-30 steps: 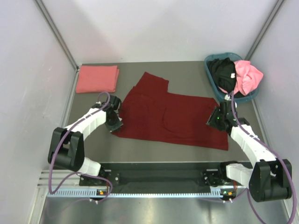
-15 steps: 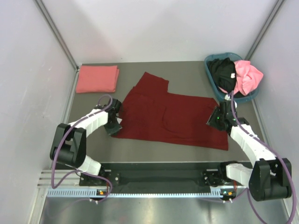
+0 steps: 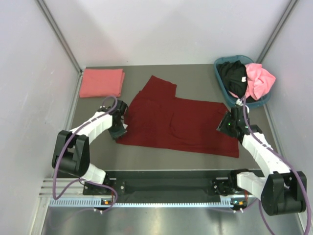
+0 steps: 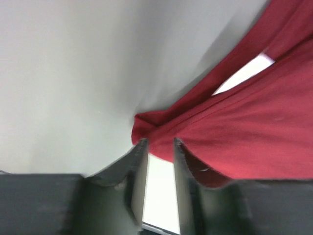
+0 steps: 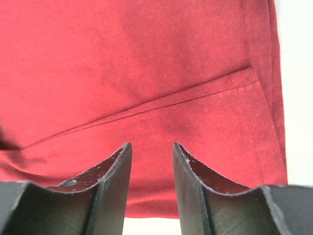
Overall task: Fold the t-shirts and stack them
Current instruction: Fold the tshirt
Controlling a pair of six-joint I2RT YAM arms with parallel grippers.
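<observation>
Dark maroon cloth t-shirt [image 3: 181, 122] lies spread on the table. Left gripper [image 4: 160, 143] stands unclenched at its corner. Right gripper [image 5: 151, 147] stands unclenched, empty, over its hem.

No words, numbers or brand names can be read in any view. The black t-shirt [image 3: 232, 73] in the blue basket [image 3: 218, 74] has a little white tag [image 3: 243, 79] on it, but the tag is too small to read.
</observation>
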